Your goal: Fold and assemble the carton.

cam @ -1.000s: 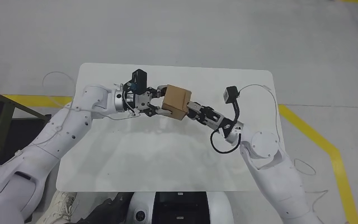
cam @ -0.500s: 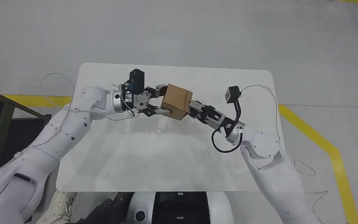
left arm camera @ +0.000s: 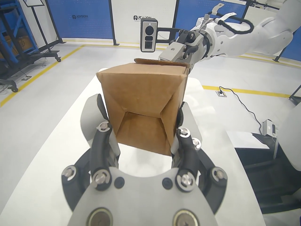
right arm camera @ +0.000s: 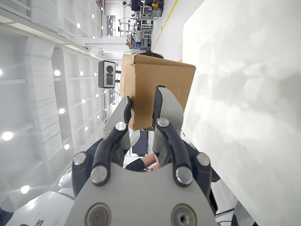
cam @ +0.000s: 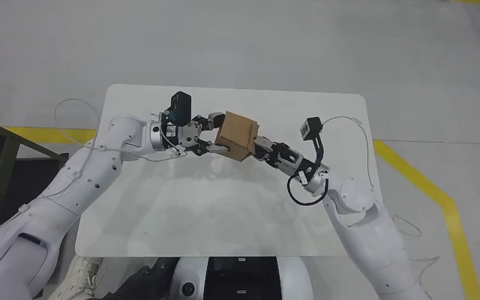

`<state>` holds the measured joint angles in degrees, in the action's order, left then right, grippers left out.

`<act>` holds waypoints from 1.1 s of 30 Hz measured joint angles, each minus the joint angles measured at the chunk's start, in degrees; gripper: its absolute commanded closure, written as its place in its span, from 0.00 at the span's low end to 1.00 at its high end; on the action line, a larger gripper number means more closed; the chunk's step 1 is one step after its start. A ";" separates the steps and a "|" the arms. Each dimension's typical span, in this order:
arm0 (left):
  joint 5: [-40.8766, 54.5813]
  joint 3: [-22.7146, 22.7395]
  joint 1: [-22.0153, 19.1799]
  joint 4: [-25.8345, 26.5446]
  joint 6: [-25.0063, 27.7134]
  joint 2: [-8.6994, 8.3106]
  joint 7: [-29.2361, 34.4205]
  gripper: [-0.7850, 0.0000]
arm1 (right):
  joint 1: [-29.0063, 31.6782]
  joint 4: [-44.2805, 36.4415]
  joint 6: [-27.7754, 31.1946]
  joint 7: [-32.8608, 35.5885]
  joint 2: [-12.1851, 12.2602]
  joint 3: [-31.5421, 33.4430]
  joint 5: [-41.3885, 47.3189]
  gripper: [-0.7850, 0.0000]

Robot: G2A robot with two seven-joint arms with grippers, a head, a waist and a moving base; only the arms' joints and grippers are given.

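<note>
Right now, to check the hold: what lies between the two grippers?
The carton, with the left gripper at one end and the right gripper at the other; the top view shows it.

One white table is in view, and above it is one brown cardboard carton, a little toward 12 o'clock from the table's middle. There are two robot hands: the left hand at the carton's 9 o'clock side and the right hand at its 4 o'clock side. Two small black cameras complete the count: the left arm's camera and the right arm's camera.
</note>
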<state>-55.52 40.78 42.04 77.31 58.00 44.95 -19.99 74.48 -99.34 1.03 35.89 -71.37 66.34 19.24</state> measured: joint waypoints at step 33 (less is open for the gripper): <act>-1.84 0.39 0.54 0.38 0.00 -0.22 -3.10 0.82 | 0.25 1.23 1.70 1.56 -0.07 0.68 7.32 0.02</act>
<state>-57.36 41.16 42.58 77.69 58.00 44.73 -23.09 74.74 -98.11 2.73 37.45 -71.45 67.02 26.56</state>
